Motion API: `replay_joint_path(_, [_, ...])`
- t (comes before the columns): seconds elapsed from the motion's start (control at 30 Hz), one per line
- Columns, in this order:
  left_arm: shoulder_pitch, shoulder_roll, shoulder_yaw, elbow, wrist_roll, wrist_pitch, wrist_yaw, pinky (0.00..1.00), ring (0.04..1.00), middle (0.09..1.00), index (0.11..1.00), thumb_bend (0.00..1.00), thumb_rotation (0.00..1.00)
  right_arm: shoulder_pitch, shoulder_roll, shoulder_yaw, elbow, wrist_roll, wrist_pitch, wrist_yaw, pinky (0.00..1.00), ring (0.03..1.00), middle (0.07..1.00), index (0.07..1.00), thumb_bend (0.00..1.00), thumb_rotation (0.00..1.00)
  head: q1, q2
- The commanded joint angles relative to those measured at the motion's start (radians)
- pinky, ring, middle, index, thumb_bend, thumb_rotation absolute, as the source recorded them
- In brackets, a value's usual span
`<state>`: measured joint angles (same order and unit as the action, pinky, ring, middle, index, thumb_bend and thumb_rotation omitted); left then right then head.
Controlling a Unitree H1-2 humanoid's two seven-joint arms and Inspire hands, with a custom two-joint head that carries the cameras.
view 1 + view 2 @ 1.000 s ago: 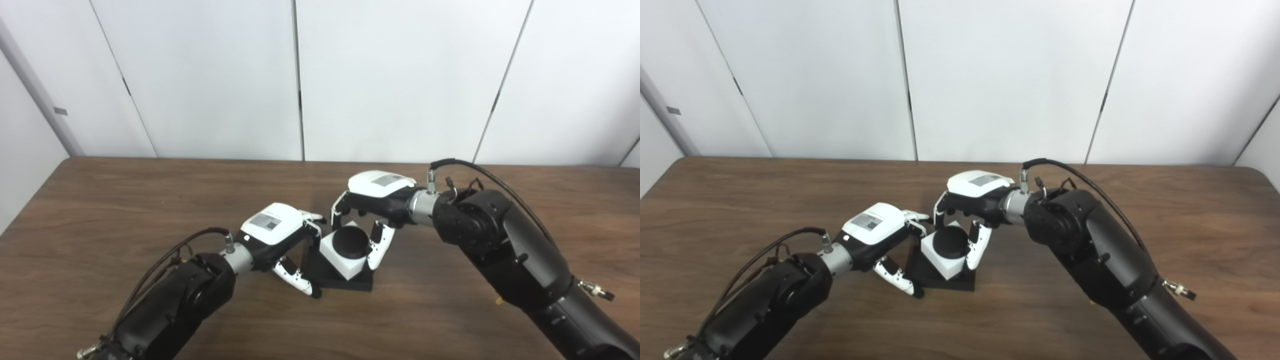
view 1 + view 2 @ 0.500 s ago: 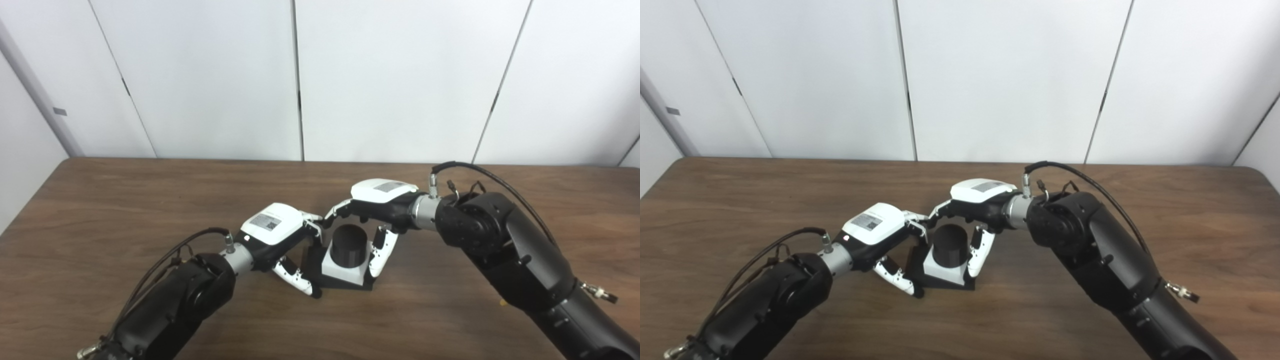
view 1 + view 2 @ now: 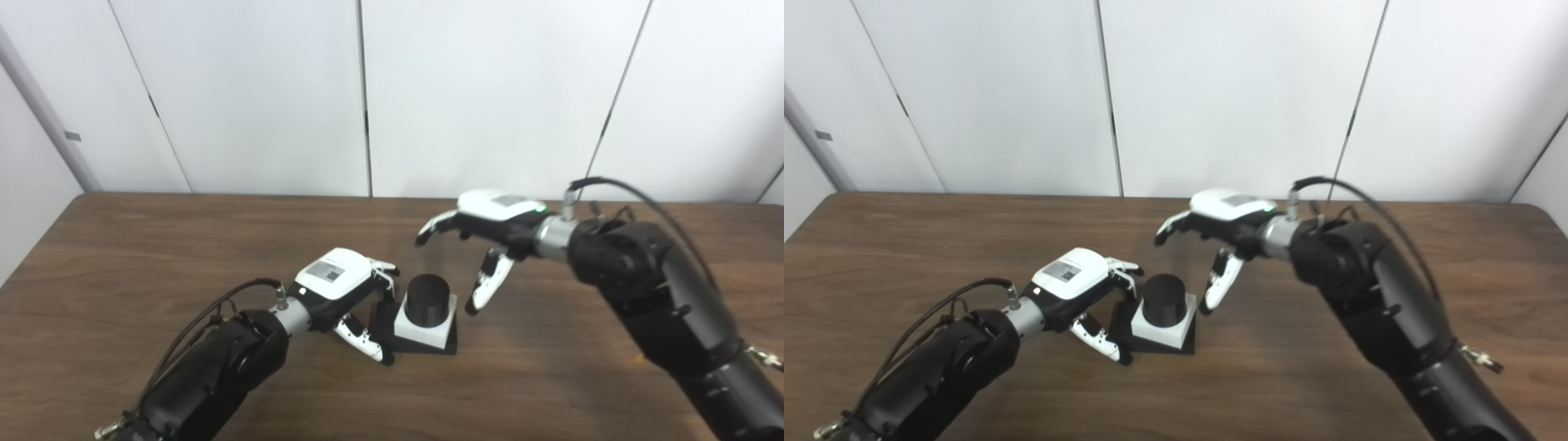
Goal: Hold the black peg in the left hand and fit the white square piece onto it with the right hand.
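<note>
Wooden table [image 3: 153, 245], white square piece [image 3: 425, 321] seated on black peg [image 3: 427, 298], left robot hand [image 3: 352, 291] gripping base, right robot hand [image 3: 484, 245] spread, apart.

Bright even light, soft shadows, slight motion blur.

arms: black, cabled | left hand [image 3: 343, 288], right hand [image 3: 490, 226]: white shells, printed labels

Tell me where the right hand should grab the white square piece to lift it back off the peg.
Probably by two opposite flat side walls of the white square piece, coming straight down from above. The black peg rises through its middle, so a top pinch is blocked, and the left hand crowds the left side; the right hand is open.
</note>
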<state>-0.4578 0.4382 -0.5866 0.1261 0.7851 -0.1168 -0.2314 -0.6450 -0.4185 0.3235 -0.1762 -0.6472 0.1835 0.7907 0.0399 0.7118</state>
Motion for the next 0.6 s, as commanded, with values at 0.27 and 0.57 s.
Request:
replay_joint_path(0.27, [0.056, -0.004, -0.062, 0.026, 0.046, -0.01, -0.082, 0.74, 0.856, 0.874, 0.487, 0.52, 0.08, 0.094, -0.07, -0.219, -0.053, 0.172, -0.056, -0.21, 0.7, 0.806, 0.814, 0.735, 0.7, 0.09, -0.009, -0.001])
replay_joint_path(0.57, [0.055, 0.0, -0.056, 0.031, 0.039, -0.013, -0.079, 0.76, 0.853, 0.87, 0.488, 0.52, 0.08, 0.221, -0.023, -0.316, -0.049, 0.261, -0.081, -0.396, 0.63, 0.764, 0.795, 0.727, 0.66, 0.02, -0.016, -0.004])
